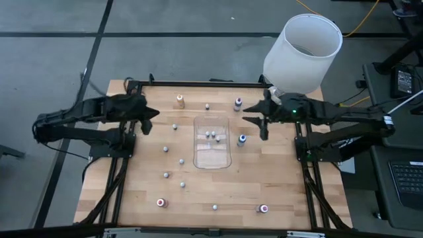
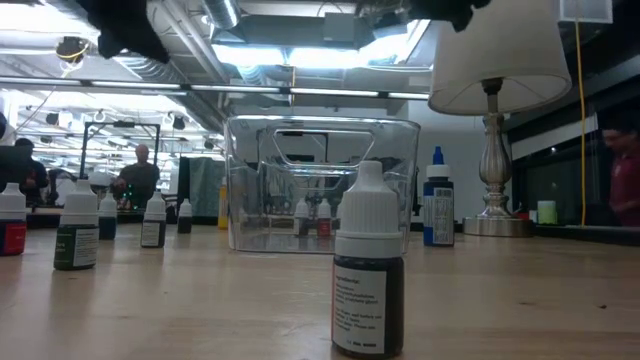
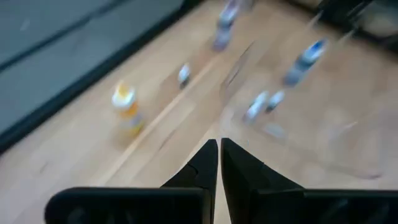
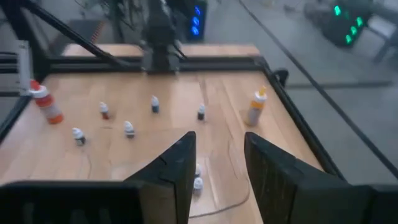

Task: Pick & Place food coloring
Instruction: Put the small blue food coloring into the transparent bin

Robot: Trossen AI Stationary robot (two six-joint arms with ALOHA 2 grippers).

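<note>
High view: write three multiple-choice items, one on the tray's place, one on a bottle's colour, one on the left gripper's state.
1. Where does the clear tray lie?
A. at the left edge
B. about the middle of the table
C. at the near right corner

2. What colour is the tall bottle by the far edge?
A. orange
B. green
C. black

3. How is the left gripper?
A. wide open
B. shut on a bottle
C. shut, empty

Key: B, bottles stand all round the tray; A, its body shows orange from above; C, its wrist view shows the fingers together with nothing between.
</note>
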